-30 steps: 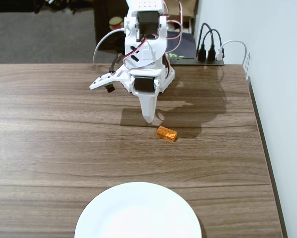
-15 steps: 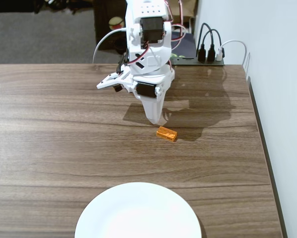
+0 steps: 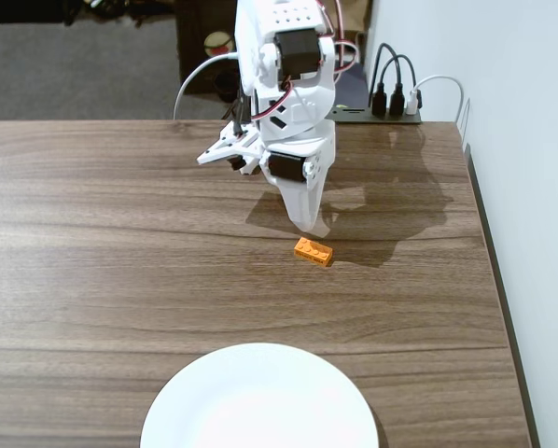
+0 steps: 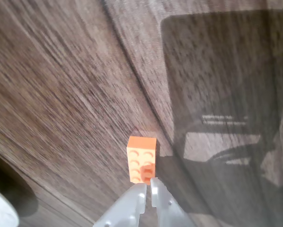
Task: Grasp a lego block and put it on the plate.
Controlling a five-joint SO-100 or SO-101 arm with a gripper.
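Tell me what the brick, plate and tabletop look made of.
The lego block: likely hard plastic, bright orange, moulded studs visible in the wrist view. The plate: smooth, glossy white, probably ceramic or melamine. The table: dark wood grain with matte sheen; possibly laminate.

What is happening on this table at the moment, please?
A white robot arm is working toward a small orange lego block lying on the wooden table. Its tool hangs just above the near end of the block; the wrist view shows the fingertips close together, not holding it. The white plate waits empty at the front edge, well apart from the block.
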